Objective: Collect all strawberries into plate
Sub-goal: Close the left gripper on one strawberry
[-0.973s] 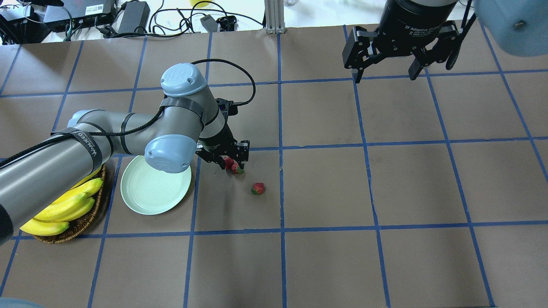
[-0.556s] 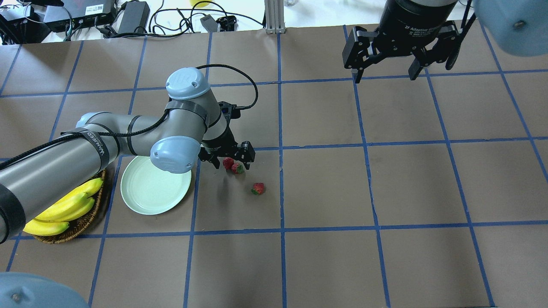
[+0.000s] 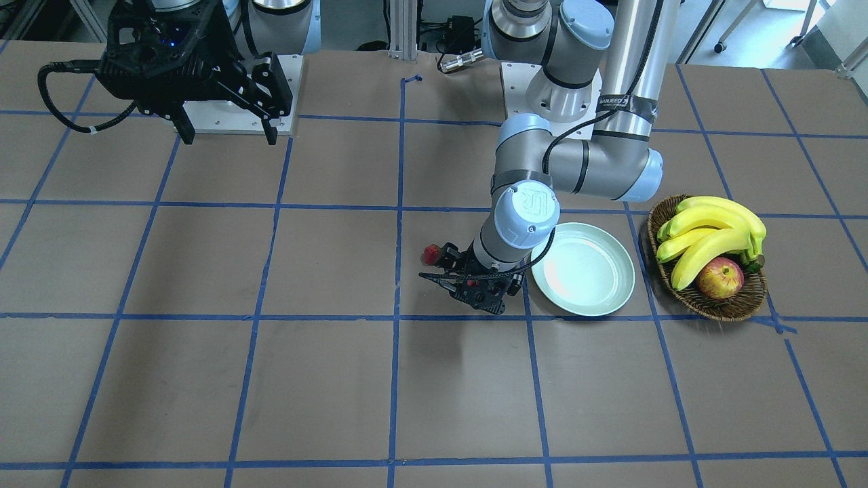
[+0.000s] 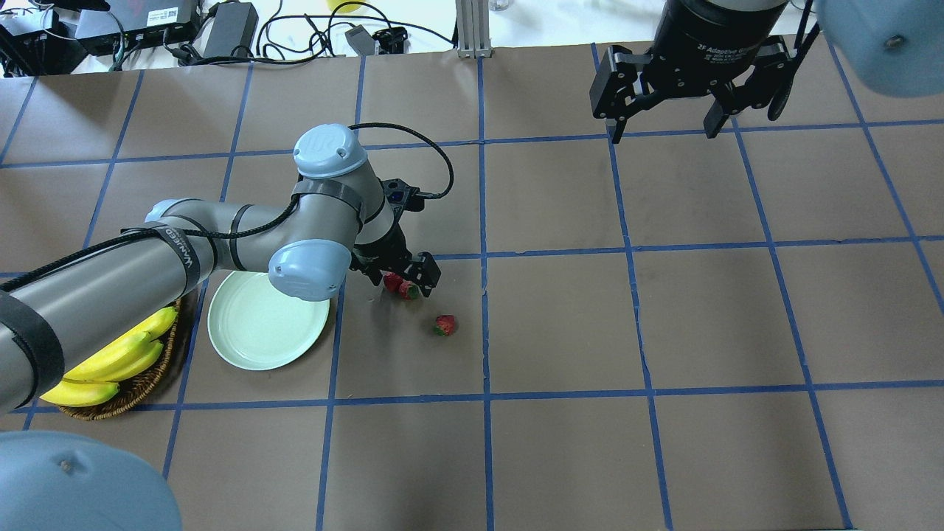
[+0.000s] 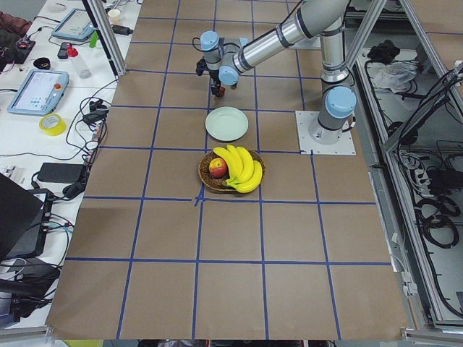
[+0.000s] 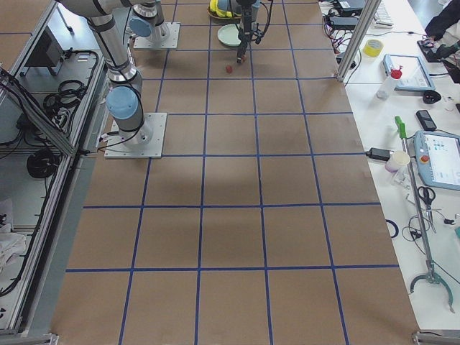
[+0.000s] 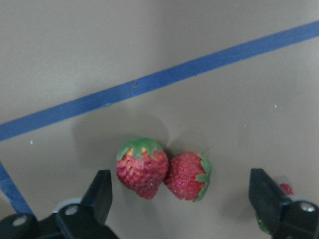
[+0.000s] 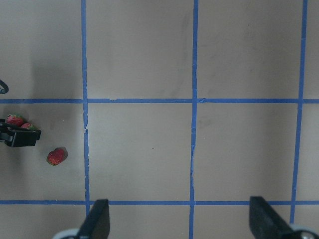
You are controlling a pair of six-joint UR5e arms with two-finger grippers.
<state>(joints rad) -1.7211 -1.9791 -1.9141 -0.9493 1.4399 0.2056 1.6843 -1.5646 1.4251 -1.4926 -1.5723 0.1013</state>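
— Where are the strawberries (image 7: 142, 167) found?
— Two, touching, are straddled ungripped by the wide-open left claw (image 7: 182, 199), near the plate (image 4: 268, 328); a third strawberry (image 4: 444, 325) is seen farther off.
— The right claw (image 4: 662, 134)?
— Spread open, empty.

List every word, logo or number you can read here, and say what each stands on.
"2F Adaptive": on the black body of the right gripper; the rest is blurred.
"UR": logo on the blue joint cap of the left arm.
Black strap on the left arm: white lettering, too blurred to read.
Label on the black box: too small to read.
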